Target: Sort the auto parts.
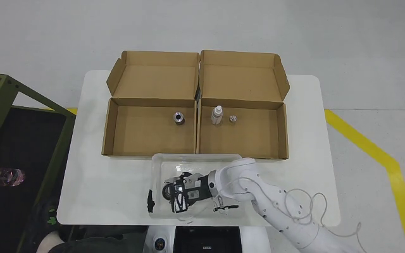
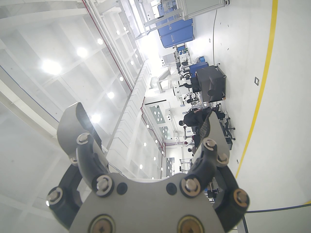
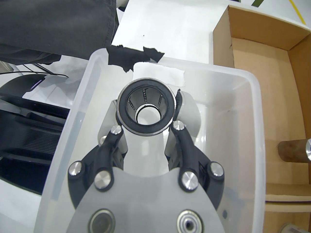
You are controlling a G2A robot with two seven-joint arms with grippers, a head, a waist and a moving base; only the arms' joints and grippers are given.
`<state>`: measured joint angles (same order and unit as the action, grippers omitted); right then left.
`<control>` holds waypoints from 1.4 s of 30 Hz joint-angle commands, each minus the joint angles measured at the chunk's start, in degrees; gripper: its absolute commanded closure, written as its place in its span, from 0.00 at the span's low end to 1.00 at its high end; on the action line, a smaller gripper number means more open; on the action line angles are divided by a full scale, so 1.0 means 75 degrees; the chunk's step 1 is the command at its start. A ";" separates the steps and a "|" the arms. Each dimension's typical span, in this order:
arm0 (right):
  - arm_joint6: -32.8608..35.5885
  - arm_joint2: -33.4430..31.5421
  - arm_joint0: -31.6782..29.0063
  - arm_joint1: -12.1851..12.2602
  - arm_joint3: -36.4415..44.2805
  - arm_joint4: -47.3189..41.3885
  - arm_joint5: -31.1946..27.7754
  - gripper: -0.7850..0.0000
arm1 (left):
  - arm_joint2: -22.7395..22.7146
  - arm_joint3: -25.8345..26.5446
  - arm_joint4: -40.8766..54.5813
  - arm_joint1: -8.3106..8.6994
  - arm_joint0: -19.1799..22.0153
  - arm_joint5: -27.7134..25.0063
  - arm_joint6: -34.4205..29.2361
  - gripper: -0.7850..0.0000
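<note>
A ringed metal bearing sleeve with a black rim stands between the fingers of my right gripper, which is shut on it inside the clear plastic bin. From above, that gripper sits in the left part of the bin near the table's front edge. The left cardboard box holds one metal part. In the right box lie a white bottle-shaped part and a small metal part. My left gripper points up at the hall ceiling, open and empty.
Both boxes stand side by side behind the bin, lids folded back. Black tape sticks to the bin's rim. A shiny metal cylinder stands in the nearby box. A person's dark clothing is at the table's front edge, toward the left.
</note>
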<state>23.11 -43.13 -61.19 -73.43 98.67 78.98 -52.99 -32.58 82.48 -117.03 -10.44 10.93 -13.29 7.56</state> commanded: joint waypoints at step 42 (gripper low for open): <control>-0.0730 -0.0868 0.1366 0.0115 -0.0028 -0.1588 0.0414 1.00 | 0.0000 0.0000 0.0000 0.0000 0.0000 0.0000 0.0000 0.00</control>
<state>17.72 -50.11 -51.83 -72.37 99.32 67.45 -50.20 -32.58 82.48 -117.03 -10.44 10.93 -13.29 7.56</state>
